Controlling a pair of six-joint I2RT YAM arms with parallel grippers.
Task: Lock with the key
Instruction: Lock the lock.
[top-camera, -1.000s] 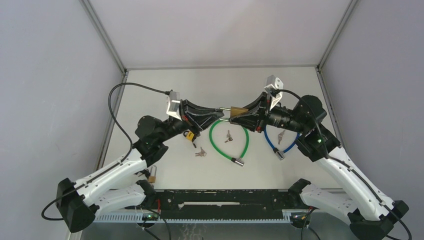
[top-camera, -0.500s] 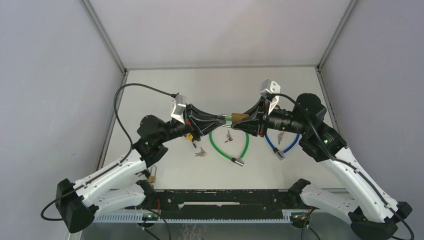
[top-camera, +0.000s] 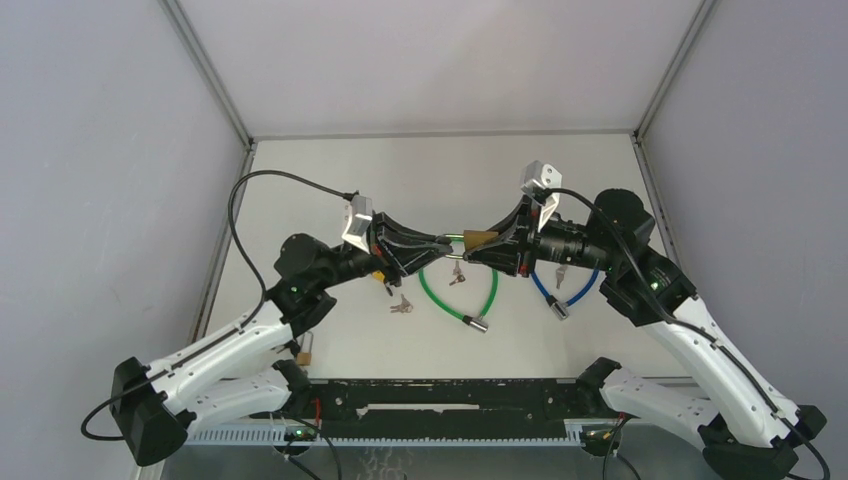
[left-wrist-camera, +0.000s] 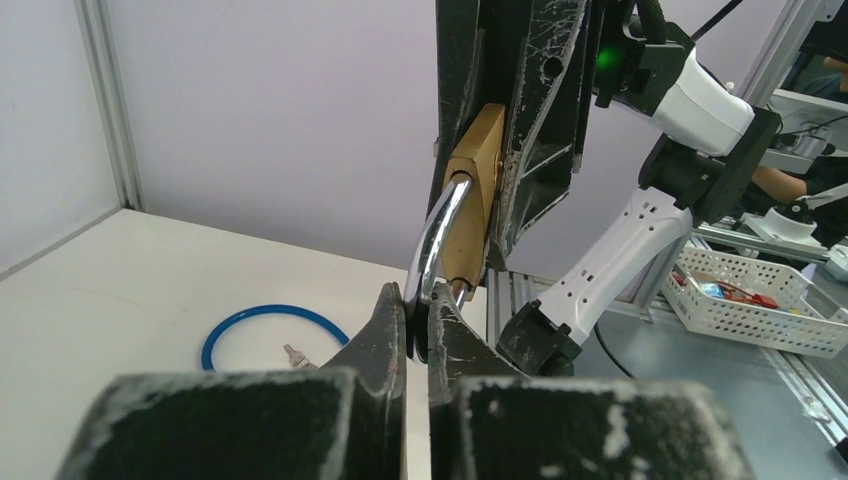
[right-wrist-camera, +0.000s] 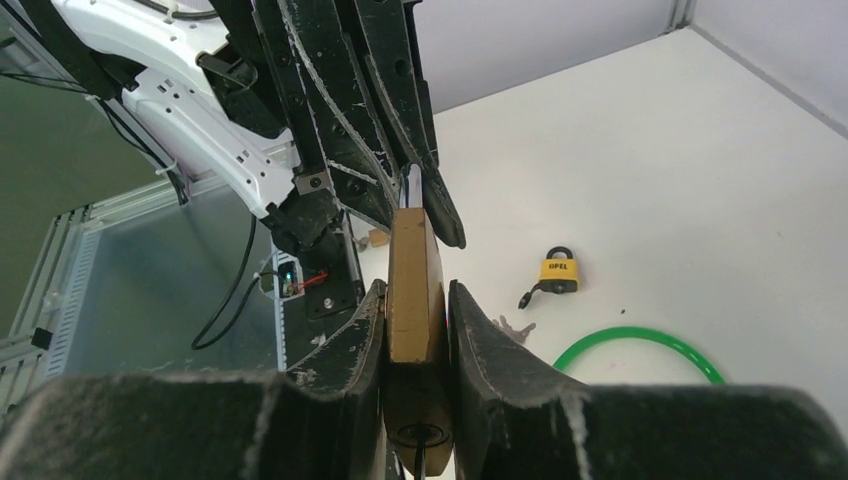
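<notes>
Right gripper (right-wrist-camera: 415, 305) clamps the flat sides of a rectangular brass padlock (right-wrist-camera: 408, 250), its fingers partly apart around the body. Left gripper (left-wrist-camera: 417, 312), almost fully closed, pinches the padlock's curved silver steel shackle (left-wrist-camera: 437, 230). The lock is held in the air between both arms, above a green cable loop (right-wrist-camera: 630, 335) on the white table (top-camera: 400, 170). Small silver keys (top-camera: 401, 304) lie just beside the loop.

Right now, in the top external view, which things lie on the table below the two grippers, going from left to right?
small brass padlock → bunch of keys → green cable loop → blue cable loop
</notes>
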